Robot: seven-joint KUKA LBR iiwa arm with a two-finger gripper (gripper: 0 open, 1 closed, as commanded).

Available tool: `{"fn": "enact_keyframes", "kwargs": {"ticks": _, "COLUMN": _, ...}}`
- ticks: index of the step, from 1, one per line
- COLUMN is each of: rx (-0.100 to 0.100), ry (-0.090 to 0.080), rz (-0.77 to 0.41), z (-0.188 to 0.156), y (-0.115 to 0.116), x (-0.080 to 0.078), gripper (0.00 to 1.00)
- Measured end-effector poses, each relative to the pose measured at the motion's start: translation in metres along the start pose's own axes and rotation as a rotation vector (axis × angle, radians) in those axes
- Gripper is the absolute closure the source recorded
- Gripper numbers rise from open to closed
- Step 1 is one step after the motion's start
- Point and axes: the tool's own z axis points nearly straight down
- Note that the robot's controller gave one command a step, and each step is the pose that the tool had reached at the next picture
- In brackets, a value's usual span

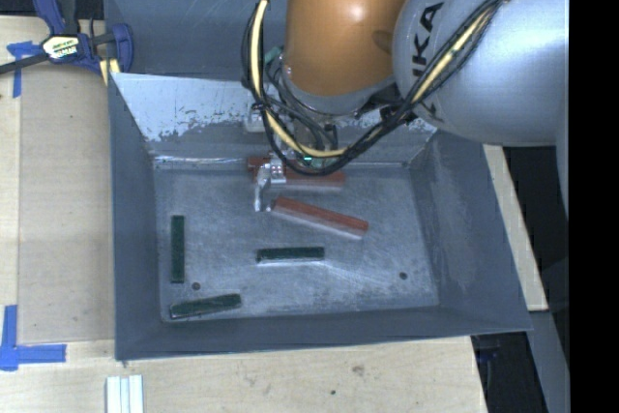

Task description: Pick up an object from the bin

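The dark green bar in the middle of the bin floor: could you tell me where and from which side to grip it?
Probably mid-length on the dark green bar, from straight above, closing across its narrow width. It lies flat, long and thin, with bare bin floor along both long sides, and clear of the reddish bar behind it.

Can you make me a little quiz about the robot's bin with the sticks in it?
1. How many dark green sticks lie in the bin?
2. True or false: the gripper hangs over the bin's front left corner.
3. Which lies nearest the gripper? A: the reddish-brown stick. B: the leftmost green stick. C: the front green stick.
Key: 1. three. 2. false, it is near the back wall. 3. A.
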Motion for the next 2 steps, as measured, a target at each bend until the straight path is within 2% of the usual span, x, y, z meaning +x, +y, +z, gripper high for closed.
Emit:
{"fn": "enact_keyframes", "kwargs": {"ticks": 1, "rx": -0.001, "ry": -0.009, "rz": 0.003, "z": -0.005, "y": -0.001, "x": -0.002, "gripper": 0.00}}
{"fn": "enact_keyframes", "kwargs": {"ticks": 2, "rx": 0.000, "ry": -0.010, "rz": -0.154, "z": 0.044, "y": 0.024, "x": 0.009, "gripper": 0.00}}
